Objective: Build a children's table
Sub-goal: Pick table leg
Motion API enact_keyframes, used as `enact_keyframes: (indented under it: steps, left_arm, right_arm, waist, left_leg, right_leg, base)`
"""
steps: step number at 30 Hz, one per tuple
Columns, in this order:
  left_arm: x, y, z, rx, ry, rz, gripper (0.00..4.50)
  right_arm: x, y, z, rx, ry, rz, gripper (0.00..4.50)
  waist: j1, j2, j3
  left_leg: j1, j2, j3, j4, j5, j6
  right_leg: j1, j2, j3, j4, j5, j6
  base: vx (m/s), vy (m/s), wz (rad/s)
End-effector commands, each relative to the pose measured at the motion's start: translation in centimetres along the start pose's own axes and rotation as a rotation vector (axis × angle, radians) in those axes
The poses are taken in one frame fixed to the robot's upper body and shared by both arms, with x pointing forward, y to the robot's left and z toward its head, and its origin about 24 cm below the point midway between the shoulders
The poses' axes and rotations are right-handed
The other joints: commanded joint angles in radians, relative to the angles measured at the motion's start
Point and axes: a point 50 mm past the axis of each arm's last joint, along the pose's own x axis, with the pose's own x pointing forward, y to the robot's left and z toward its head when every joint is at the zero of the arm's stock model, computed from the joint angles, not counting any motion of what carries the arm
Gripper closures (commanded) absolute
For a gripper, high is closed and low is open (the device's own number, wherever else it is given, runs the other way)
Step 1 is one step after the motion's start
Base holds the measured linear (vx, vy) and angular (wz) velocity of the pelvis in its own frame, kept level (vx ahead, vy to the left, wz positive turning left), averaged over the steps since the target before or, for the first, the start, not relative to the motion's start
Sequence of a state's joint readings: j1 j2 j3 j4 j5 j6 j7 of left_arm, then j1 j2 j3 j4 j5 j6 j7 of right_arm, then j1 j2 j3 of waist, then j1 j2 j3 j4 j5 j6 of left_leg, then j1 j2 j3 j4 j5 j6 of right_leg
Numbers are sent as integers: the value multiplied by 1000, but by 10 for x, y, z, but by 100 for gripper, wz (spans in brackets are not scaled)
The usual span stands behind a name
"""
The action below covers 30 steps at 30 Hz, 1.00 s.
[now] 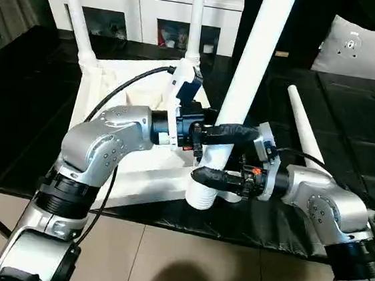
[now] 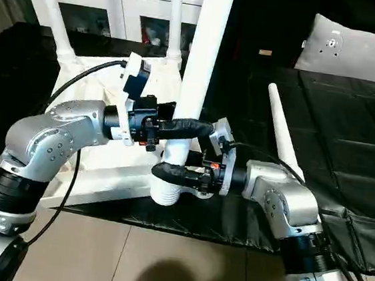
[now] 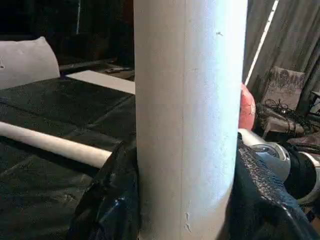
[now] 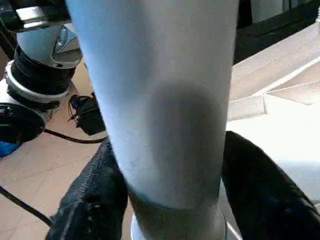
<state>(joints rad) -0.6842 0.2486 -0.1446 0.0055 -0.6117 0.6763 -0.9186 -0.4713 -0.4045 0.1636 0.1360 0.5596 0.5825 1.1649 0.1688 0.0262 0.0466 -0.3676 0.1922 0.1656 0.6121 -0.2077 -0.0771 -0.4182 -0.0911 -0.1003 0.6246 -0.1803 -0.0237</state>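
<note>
Table leg (image 1: 248,73) upright, clasped by left fingers (image 1: 232,133) (right fingers (image 1: 214,177) below).

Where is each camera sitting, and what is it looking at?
Left eye view: on the head, looking down at the upside-down table top; both silver forearms show, and the left gripper and right gripper clasp the held leg.
Right eye view: beside it, same scene; a spare leg lies on the black sheet.
Left wrist view: along two black fingers clamped on the leg.
Right wrist view: along its fingers near the leg's threaded end.
All four share the held leg.
</note>
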Motion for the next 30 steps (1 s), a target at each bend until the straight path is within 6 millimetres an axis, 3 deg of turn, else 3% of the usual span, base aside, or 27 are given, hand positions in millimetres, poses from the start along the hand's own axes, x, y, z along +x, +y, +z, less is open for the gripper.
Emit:
enact_keyframes:
  steps: [1,5,6,9,11,12,21,22,24,25,29,30]
  left_arm:
    - [5,-8,5,34,-6,-48,266]
    - [5,-8,4,34,-4,-49,266]
    - [5,-8,4,34,-2,-50,266]
    - [5,-8,4,33,-4,-52,266]
    - [5,-8,4,32,-6,-53,266]
    - [6,-8,5,31,-8,-53,266]
    - [8,-4,4,15,-15,-13,266]
    - [10,-3,4,4,-22,-4,266]
    - [11,-3,4,0,-26,-3,210]
    - [13,-3,4,-8,-39,-4,196]
    - [18,-5,9,-29,-107,-12,171]
    - [21,-7,13,-38,-148,-19,171]
  right_arm:
    - [2,-2,4,-22,18,-10,139]
    - [3,-2,3,-18,18,0,103]
    - [3,-1,3,-14,16,7,150]
    - [3,0,3,-3,8,21,147]
    - [3,0,3,2,7,28,167]
    - [3,0,3,3,7,30,199]
    - [3,-4,2,-5,5,-3,252]
    - [3,-6,2,-7,4,-21,252]
    - [2,-7,2,-7,4,-29,254]
    - [2,-8,2,-10,5,-36,255]
    - [2,-11,3,-17,5,-75,257]
    - [3,-15,3,-16,-1,-108,257]
  waist:
    - [2,-16,-71]
    - [1,-15,-72]
    - [1,-15,-72]
    - [0,-14,-72]
    - [1,-15,-72]
    - [0,-16,-71]
    - [0,-18,-72]
    - [0,-23,-72]
    - [-2,-27,-71]
    - [-4,-35,-71]
    - [-5,-34,-71]
    - [-8,-44,-70]
  left_leg:
    - [-6,28,-5,-64,-49,40]
    - [-6,27,-6,-63,-46,41]
    - [-5,28,-5,-63,-49,41]
    - [-5,28,-5,-63,-55,43]
    - [-5,28,-6,-63,-51,43]
    - [-5,29,-5,-63,-51,42]
    - [-6,28,-5,-63,-45,44]
    - [-7,28,-4,-62,-38,45]
    - [-6,27,-3,-62,-39,46]
    - [-6,27,-1,-62,-37,48]
    - [-4,31,-3,-62,-31,42]
    - [-5,31,-2,-64,-32,41]
  right_leg:
    - [72,-57,52,-72,-203,-152]
    - [72,-56,52,-70,-189,-155]
    - [71,-57,52,-71,-192,-156]
    - [71,-56,51,-71,-196,-157]
    - [71,-57,52,-71,-196,-157]
    - [71,-57,52,-72,-196,-157]
    - [72,-57,52,-71,-201,-153]
    - [72,-58,53,-69,-199,-152]
    - [71,-58,52,-71,-213,-148]
    - [72,-56,52,-73,-213,-144]
    - [69,-58,53,-70,-200,-150]
    - [71,-58,53,-68,-190,-152]
  base:
    - [0,0,0]
    - [0,0,0]
    - [0,0,0]
    - [0,0,0]
    - [0,0,0]
    - [0,0,0]
    - [0,0,0]
    - [0,0,0]
    - [0,0,0]
    - [0,0,0]
    - [0,0,0]
    - [0,0,0]
